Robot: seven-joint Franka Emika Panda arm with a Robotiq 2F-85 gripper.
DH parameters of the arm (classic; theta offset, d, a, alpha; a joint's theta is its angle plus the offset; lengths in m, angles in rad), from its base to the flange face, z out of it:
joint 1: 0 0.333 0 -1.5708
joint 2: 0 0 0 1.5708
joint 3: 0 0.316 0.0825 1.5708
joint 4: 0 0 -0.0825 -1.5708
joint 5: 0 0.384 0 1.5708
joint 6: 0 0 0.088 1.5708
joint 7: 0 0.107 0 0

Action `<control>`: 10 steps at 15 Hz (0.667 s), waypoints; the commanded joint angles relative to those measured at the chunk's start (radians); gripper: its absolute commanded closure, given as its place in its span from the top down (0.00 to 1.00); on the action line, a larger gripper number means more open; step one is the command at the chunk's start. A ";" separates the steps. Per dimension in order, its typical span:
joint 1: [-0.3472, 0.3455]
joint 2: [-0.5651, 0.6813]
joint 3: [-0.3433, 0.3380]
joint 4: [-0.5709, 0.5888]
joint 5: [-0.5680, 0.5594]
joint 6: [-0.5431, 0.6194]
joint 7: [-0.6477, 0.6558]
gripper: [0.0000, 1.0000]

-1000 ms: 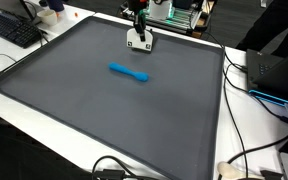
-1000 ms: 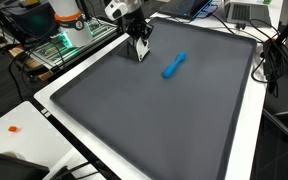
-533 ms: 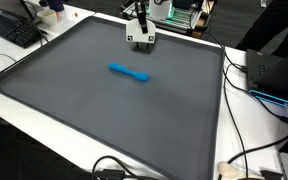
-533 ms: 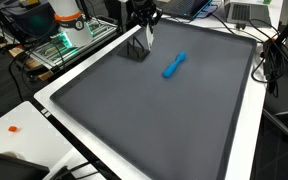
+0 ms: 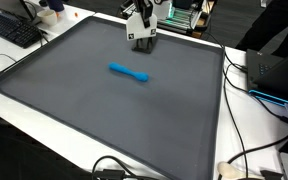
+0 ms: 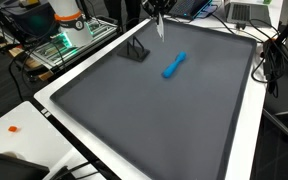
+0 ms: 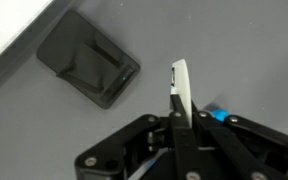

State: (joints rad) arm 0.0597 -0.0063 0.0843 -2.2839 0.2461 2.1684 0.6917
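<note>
1. Hand (image 7: 182, 120): enters the wrist view from the bottom edge. Its fingers are closed on a white flat piece (image 7: 181, 88), which stands edge-on between them and points toward the top of the frame.
2. White flat piece: in an exterior view it hangs below the hand near the top centre (image 6: 160, 27), clear of the surface (image 6: 134, 110).
3. Dark holder (image 7: 89, 68): a black rectangular block in the upper left of the wrist view. It rests on the grey surface, apart from the white flat piece. In an exterior view it sits near the far edge of the surface (image 5: 142, 42), just below the hand.
4. Blue object (image 5: 130, 72): an elongated part lying flat around the middle of the surface, well apart from the dark holder. In the wrist view only its tip shows (image 7: 216, 113), just right of the fingers.
5. Keyboard (image 5: 14, 30): upper left of an exterior view, beyond the white border of the surface.
</note>
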 commanded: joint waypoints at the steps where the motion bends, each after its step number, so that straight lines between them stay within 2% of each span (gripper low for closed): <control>1: 0.016 0.098 0.004 0.108 -0.064 -0.050 -0.130 0.01; 5: 0.038 0.165 0.012 0.173 -0.083 -0.061 -0.300 0.01; 10: 0.069 0.237 0.019 0.244 -0.183 -0.102 -0.454 0.01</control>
State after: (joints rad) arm 0.1119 0.1813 0.0998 -2.0972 0.1316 2.1146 0.3117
